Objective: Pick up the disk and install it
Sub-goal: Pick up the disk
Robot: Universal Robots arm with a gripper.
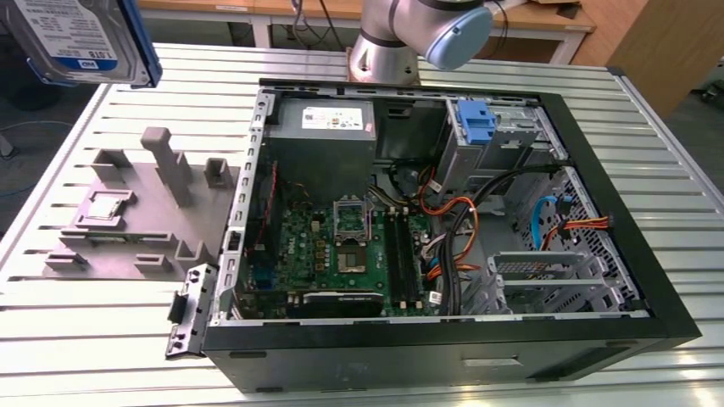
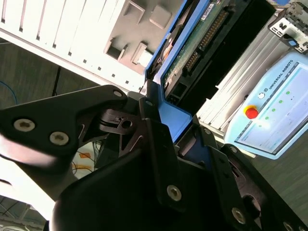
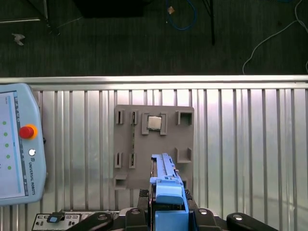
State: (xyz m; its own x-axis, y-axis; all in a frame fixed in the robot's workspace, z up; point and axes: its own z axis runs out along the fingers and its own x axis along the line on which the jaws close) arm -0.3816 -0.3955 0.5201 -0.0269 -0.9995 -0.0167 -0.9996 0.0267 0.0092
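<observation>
Gripper point(image 3: 167, 211) is clamped tight on the disk point(image 1: 80, 38), up in the air, w/ the gray tray point(image 3: 139, 144) under it & the open PC case point(image 1: 453, 348) off to one side.

Flat rectangular silver disk point(image 1: 75, 36), white-and-blue label on face, blue plastic bracket around edges. Raised in air, off table, at exterior view's upper left. Second wrist view: green circuit board on its other face. Bracket end clamped between fingers of gripper point(image 2: 180, 126).
</observation>
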